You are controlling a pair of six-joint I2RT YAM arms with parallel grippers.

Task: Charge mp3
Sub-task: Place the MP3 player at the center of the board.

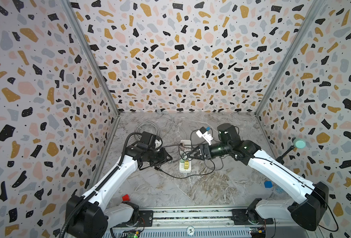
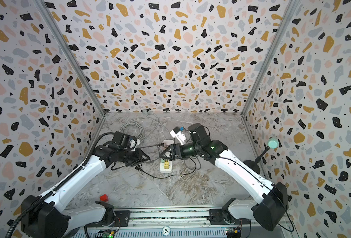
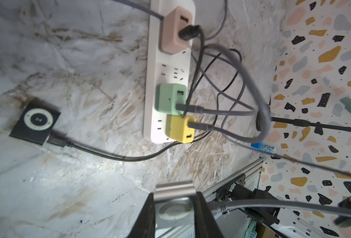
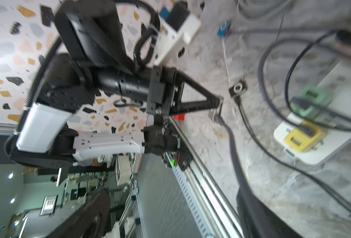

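**A:** Where is the mp3 sitting right now?

**B:** The silver mp3 player [image 3: 173,210] is being held in the left end effector [image 3: 174,195]. The two fingers are pinching it narrowly by its sides, and its round wheel is facing the wrist camera.

**A:** Is anything going into it?

**B:** A gray cable [image 3: 273,208] is sitting plugged into one edge, with its connector lying just beside a finger.

**A:** And the other arm?

**B:** The right end effector [image 4: 172,193] is standing wide and gripping nothing. The gray cable is running past one of its fingers. I cannot tell whether the two are touching.

**A:** Where is all this happening?

**B:** Both are hovering over the marble worktop [image 1: 191,185] and meeting near the white power strip [image 3: 166,68]. The left one is staying on its own arm's side, and the right one is reaching over the strip.

**A:** What is the strip carrying?

**B:** A pink charger [image 3: 175,31], a green charger [image 3: 169,99] and a yellow charger [image 3: 179,128] are standing in a row, the green and yellow ones touching. A gray plug is sticking out of each of those two, and a black plug out of the pink one.

**A:** Anything else lying about?

**B:** A dark mp3 player [image 3: 35,120] is lying flat on the worktop, apart from the strip, with a black cable [image 3: 108,155] going into it.
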